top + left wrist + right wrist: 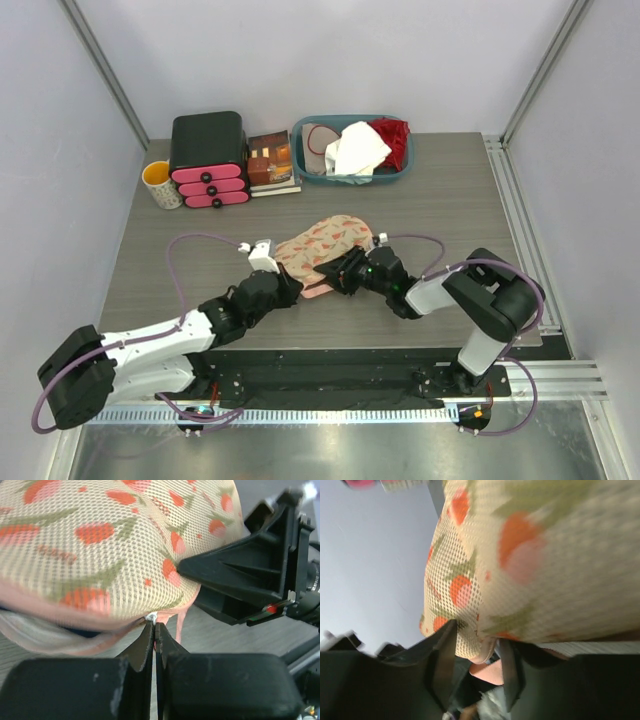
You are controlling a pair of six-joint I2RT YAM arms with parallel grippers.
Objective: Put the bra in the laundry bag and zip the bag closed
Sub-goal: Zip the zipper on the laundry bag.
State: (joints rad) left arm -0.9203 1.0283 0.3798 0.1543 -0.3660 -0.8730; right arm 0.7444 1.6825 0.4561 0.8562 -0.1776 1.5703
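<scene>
Laundry bag (322, 247), mid-table with the bra (70, 630) tucked inside, is being pinched at its zipper trim (45, 611) by the clenched left gripper (154, 623) and straddled by the parted jaws of the right gripper (476, 641), so it may be dragged, not zipped.

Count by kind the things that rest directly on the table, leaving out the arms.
Cream floral mesh laundry bag: 1
Teal plastic basket: 1
Black drawer box with pink drawers: 1
Yellow dotted mug: 1
Book stack with house picture on top: 1
Total: 5
</scene>
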